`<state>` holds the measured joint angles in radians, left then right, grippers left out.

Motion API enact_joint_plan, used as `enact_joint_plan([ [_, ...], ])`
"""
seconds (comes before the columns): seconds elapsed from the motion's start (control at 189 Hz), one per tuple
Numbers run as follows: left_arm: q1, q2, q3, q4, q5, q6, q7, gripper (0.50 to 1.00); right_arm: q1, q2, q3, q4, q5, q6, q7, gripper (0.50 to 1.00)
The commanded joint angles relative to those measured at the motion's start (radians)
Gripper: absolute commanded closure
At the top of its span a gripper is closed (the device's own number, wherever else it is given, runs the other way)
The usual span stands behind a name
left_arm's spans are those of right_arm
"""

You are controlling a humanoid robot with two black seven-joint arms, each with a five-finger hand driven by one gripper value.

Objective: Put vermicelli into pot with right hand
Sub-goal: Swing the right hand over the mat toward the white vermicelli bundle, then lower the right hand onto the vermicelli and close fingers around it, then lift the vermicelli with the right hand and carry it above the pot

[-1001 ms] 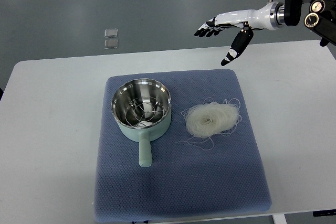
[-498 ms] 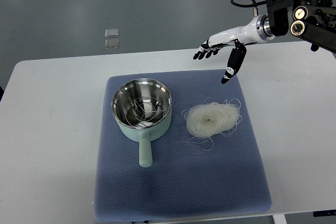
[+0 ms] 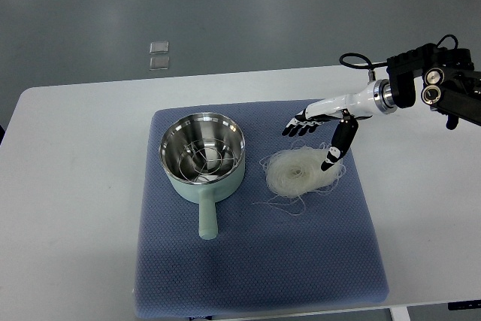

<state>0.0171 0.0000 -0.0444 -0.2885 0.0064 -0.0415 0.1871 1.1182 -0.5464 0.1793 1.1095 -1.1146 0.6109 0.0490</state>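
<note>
One arm works the scene: the right hand (image 3: 325, 127) reaches in from the right edge and hovers over the far right rim of the vermicelli (image 3: 303, 170), its fingers (image 3: 298, 123) spread and holding nothing, the thumb pointing down toward the noodles. That open, downward pose suits a grasp from above, though no strand is yet pinched. The vermicelli lies as a loose white nest on the blue mat (image 3: 263, 261), stray threads trailing toward the camera, just beside the pot (image 3: 202, 157) but not touching it. The pot, pale green outside with a steel interior and a wire rack visible inside, stands upright to the left of the noodles, its handle (image 3: 207, 218) turned toward the camera and clear of the path between the two. The mat sits squarely on the white table (image 3: 68, 186), seemingly to keep pot and noodles from sliding. Judged from this layout, the task is at the reach stage; the loose threads may well snag or drop during transfer. No left arm is visible.
</note>
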Motion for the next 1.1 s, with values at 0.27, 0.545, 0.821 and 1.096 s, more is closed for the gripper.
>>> enact_joint_plan([
  [0.27, 0.000, 0.000, 0.000, 0.000, 0.000, 0.000, 0.000, 0.500, -0.058, 0.039, -0.001, -0.007, -0.031, -0.046, 0.000, 0.576],
  [0.545, 0.000, 0.000, 0.000, 0.002, -0.002, 0.000, 0.000, 0.500, -0.106, 0.063, -0.009, -0.017, -0.086, -0.146, 0.003, 0.707],
  [0.821, 0.001, 0.000, 0.000, 0.003, -0.002, 0.000, 0.000, 0.500, -0.116, 0.062, -0.011, -0.016, -0.137, -0.155, 0.011, 1.000],
  [1.096, 0.001, 0.000, 0.000, 0.005, -0.002, 0.000, 0.000, 0.500, -0.037, 0.022, -0.001, 0.010, -0.122, -0.137, 0.014, 1.000],
])
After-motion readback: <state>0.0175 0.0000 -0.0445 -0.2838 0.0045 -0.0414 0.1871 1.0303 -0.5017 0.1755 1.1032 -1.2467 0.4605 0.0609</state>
